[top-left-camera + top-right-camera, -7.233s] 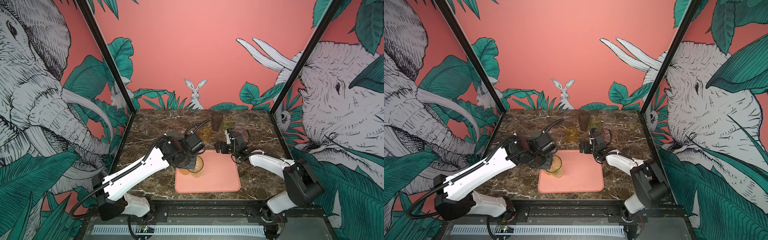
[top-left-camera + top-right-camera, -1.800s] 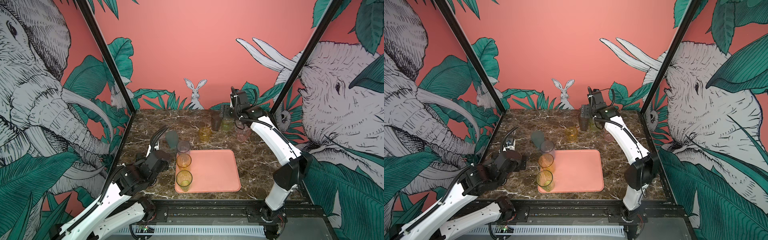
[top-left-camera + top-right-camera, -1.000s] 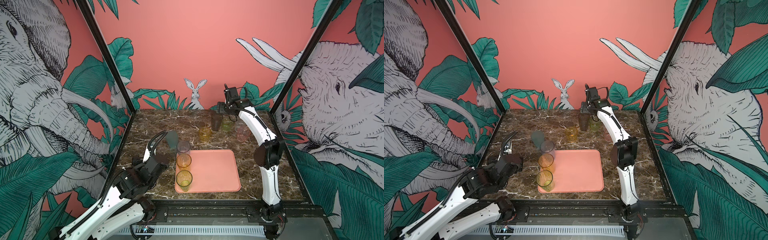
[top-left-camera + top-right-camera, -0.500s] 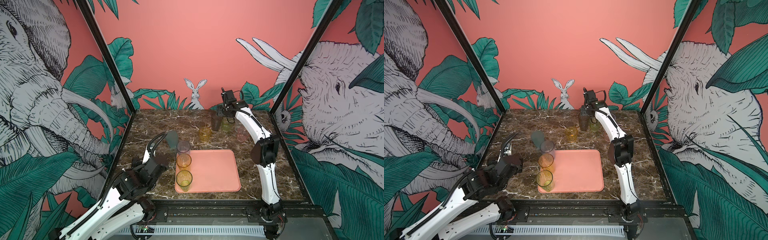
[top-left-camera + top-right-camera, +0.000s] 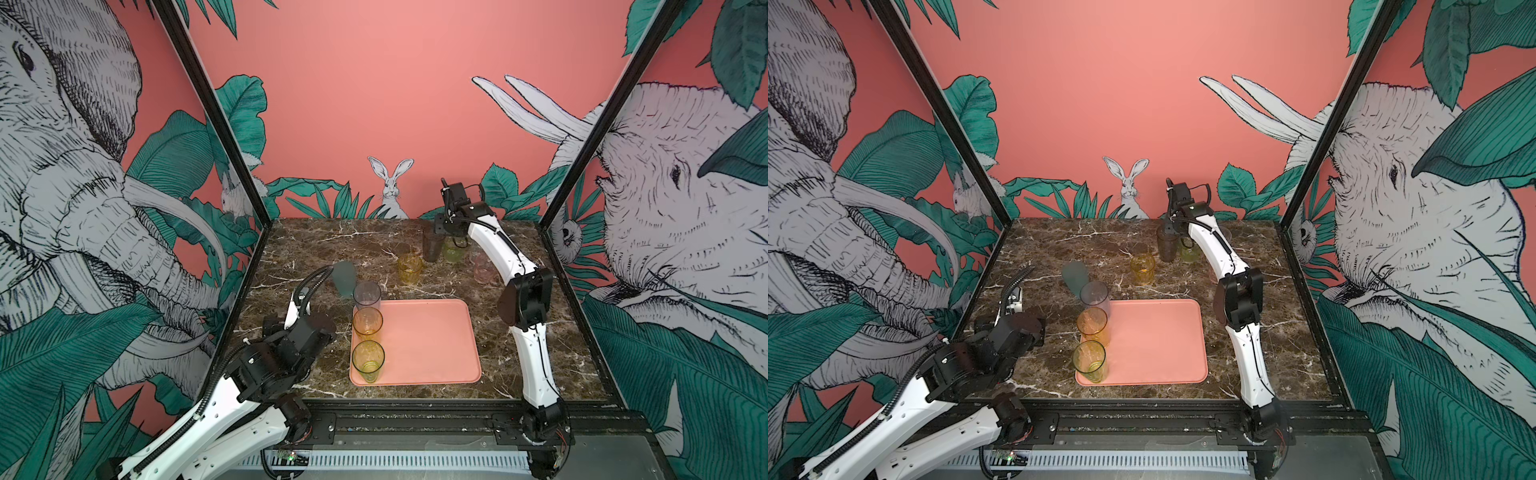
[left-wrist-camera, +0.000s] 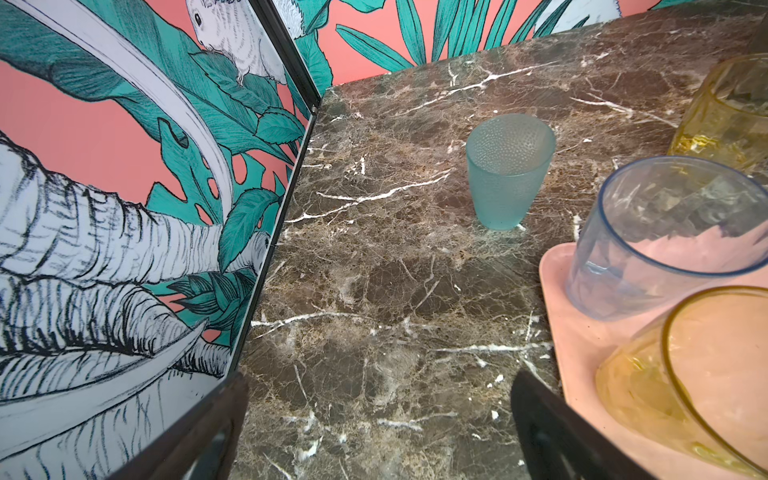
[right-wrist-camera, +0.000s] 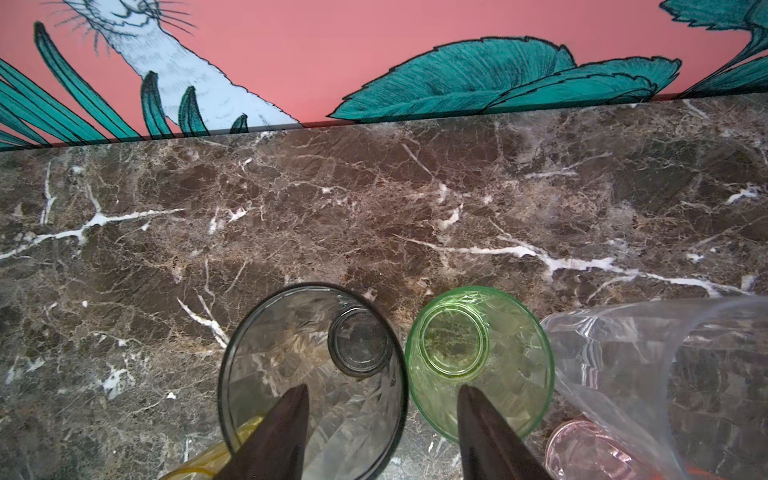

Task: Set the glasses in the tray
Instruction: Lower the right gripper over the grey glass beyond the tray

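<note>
Three glasses (image 5: 367, 322) are standing along the tray's (image 5: 428, 332) left edge; six are sitting on the table (image 5: 316, 249). Nearest, the left gripper (image 6: 378, 376) is hovering beside the tray, jaws wide apart, empty, facing the teal glass (image 6: 509, 170). Far back, the right gripper (image 7: 383, 388) is pointing down on a stretched arm, jaws parted, one finger over the grey glass (image 7: 257, 353), one over the green glass (image 7: 519, 353). Light, slick, tippy: pinching a wall near the rim looks safest.

The tray (image 5: 424, 340) is salmon-pink, the table (image 5: 316, 249) white-veined brown marble, with a dimpled teal glass (image 6: 507, 170), smoky glass (image 7: 311, 374) and green glass (image 7: 478, 361).
</note>
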`<state>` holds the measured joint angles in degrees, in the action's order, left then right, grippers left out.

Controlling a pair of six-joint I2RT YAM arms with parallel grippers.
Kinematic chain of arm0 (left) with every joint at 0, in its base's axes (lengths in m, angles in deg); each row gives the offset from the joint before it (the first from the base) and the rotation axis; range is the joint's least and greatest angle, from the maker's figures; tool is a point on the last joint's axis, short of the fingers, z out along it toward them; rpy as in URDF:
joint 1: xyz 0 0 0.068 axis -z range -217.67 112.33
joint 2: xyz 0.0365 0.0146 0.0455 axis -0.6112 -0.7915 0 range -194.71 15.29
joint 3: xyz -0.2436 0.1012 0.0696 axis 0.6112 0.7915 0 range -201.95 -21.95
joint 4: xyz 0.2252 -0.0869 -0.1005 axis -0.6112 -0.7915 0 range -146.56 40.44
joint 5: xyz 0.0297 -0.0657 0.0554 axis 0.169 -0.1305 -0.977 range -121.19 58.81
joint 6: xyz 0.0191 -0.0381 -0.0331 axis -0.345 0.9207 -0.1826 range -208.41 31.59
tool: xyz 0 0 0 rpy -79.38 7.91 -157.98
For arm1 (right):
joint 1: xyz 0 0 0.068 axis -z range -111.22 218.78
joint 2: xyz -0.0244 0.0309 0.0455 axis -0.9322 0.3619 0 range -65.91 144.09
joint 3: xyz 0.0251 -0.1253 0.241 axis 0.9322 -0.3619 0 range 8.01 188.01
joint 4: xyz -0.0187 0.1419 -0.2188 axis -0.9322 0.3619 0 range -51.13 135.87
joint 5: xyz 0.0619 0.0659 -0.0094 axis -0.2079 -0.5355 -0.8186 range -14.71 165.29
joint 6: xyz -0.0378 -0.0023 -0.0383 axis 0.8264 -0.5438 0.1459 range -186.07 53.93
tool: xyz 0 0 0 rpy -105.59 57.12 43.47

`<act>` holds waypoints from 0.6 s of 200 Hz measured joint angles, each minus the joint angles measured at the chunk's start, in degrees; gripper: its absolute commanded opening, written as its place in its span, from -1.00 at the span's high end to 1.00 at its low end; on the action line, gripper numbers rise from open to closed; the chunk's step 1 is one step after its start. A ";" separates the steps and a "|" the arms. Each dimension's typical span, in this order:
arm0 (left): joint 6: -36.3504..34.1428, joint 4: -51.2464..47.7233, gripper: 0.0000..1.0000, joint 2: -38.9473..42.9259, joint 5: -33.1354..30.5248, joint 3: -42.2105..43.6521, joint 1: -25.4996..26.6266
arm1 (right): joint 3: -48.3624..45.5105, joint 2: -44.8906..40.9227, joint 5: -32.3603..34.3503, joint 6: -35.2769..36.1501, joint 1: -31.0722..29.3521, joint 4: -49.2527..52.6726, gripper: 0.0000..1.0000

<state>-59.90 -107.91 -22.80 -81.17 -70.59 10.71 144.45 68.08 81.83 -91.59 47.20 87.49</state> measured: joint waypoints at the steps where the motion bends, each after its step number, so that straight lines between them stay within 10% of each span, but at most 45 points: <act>1: 0.00 0.00 -0.99 0.00 0.00 0.00 0.00 | 0.00 0.02 0.00 0.00 0.00 0.00 -0.17; 120: 0.22 0.02 -0.98 0.90 0.04 0.81 0.00 | 0.02 1.73 -0.15 -0.02 0.07 -0.11 0.26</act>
<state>-59.68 -107.89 -21.90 -81.12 -69.78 10.71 144.48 69.81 81.68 -91.61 47.27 87.38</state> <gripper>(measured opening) 0.990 0.392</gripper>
